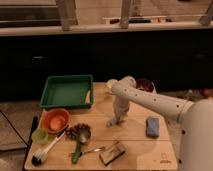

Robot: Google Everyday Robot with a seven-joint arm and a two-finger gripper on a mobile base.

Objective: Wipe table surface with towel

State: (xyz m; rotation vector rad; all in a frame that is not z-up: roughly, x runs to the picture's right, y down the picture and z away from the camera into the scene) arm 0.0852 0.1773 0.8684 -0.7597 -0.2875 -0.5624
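The table surface (135, 142) is a light tan wooden top with faint plank lines. My white arm reaches in from the right and bends down over the middle of the table. My gripper (114, 121) points down and sits at or just above the wood, near the table's centre. A small blue pad (152, 126), cloth or sponge I cannot tell, lies flat on the table to the right of the gripper, apart from it. I see nothing in the gripper.
A green tray (67, 92) stands at the back left. An orange bowl (55, 120), a green cup (40, 136), a white-handled brush (46, 149) and a green-handled ladle (80, 141) lie front left. A brown block (113, 153) lies front centre, a dark bowl (145, 84) at the back.
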